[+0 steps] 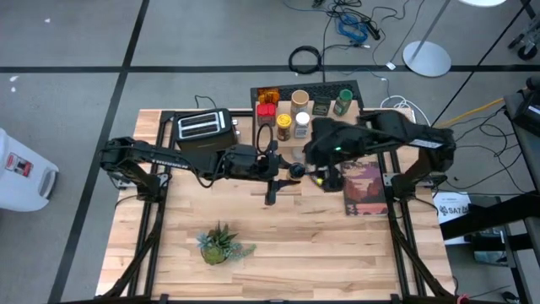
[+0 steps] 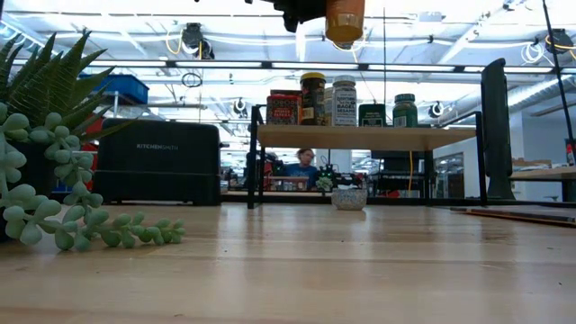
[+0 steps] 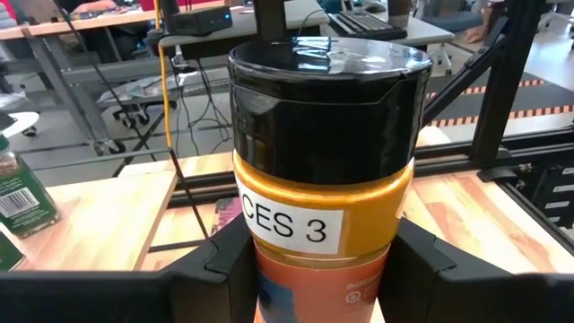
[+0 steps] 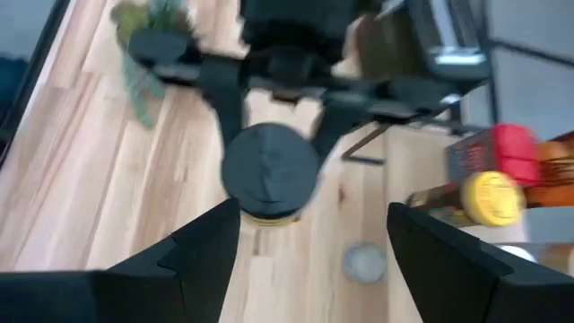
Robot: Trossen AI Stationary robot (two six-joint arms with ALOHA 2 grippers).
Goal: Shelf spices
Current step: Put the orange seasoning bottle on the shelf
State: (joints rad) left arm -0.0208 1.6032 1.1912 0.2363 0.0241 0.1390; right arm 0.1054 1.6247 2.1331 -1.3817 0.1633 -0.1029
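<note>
An orange spice jar with a black lid [image 3: 323,99] hangs high above the table's middle [image 1: 297,170], its base showing at the top of the low view [image 2: 345,20]. My left gripper [image 3: 323,269] is shut on it. My right gripper [image 4: 314,215] hovers open just right of the jar and above it, slanting down toward it and holding nothing. Several spices [image 2: 333,101] stand on the shelf's plank top [image 2: 360,137] at the table's far side. A small speckled bowl [image 2: 349,198] stands on the tabletop in front of the shelf [image 4: 363,262]. My left gripper pinches the jar's orange body [image 3: 260,269] just below the black lid between its two fingers [image 3: 220,265]. The fingers come in level from the table's left. The jar stands upright in the hold, lifted well clear of the table.
A black toaster [image 1: 204,128] stands left of the shelf. A potted plant [image 1: 221,245] sits near the front edge. A book [image 1: 364,187] lies at the right. There is bare tabletop [image 1: 278,236] in the near middle.
</note>
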